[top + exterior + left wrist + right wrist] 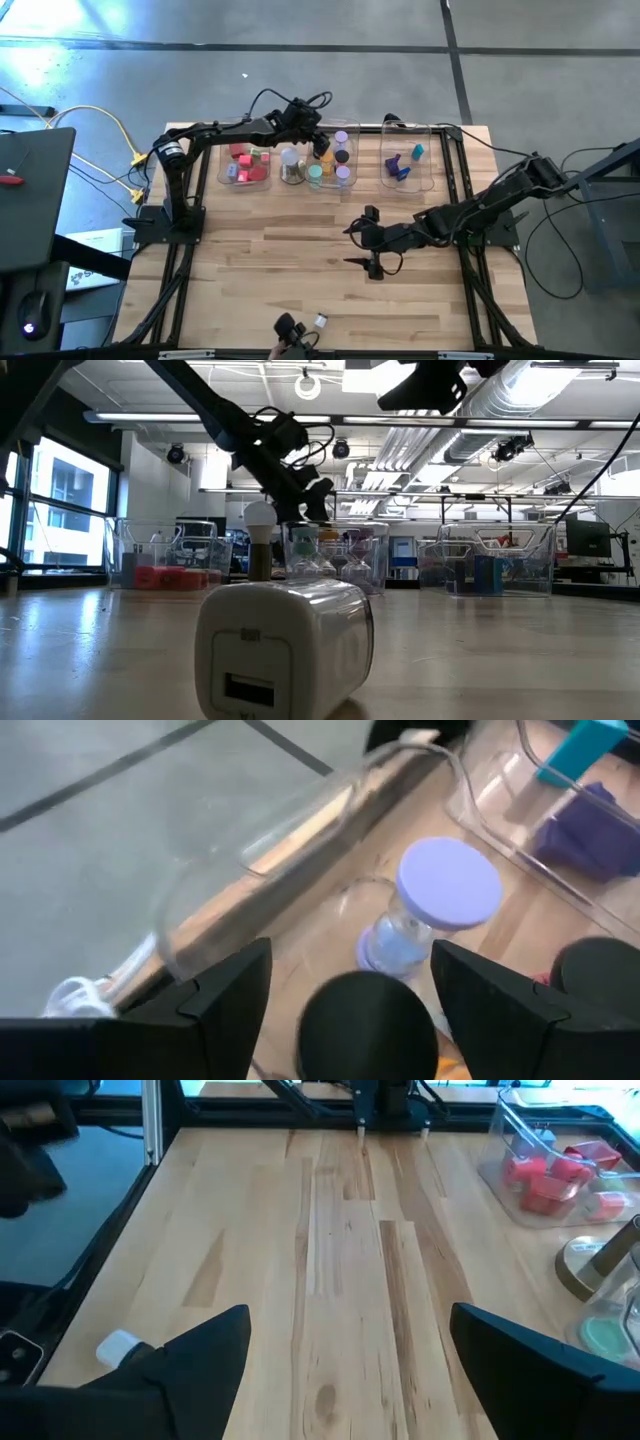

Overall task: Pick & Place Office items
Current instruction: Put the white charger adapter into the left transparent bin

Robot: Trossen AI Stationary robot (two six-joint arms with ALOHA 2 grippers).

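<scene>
Along the upper edge of the counter (300,270) in the high view, you will find three clear trays. Left tray (222,172): red and pink pieces (248,163). Middle tray (352,150): lilac-capped (341,137), black (342,156), teal (315,172) and orange (326,157) pieces. Right tray (430,160): purple (397,166) and teal-blue pieces (417,152).

Your left gripper (322,142) sits over the middle tray at upper centre. Its wrist view shows the fingers (225,985) spread wide, with a black cap (368,1025) between them and a lilac-capped cylinder (440,895) just beyond; whether the fingers touch the cap cannot be told.

Your right gripper (366,240) hangs over bare counter at centre right, well apart from the trays, fingers (205,1345) wide and holding nothing.

A white dome (291,158) on a silvery base stands between the left and middle trays. At the lower edge, a small white block (320,321) lies near the low camera.
</scene>
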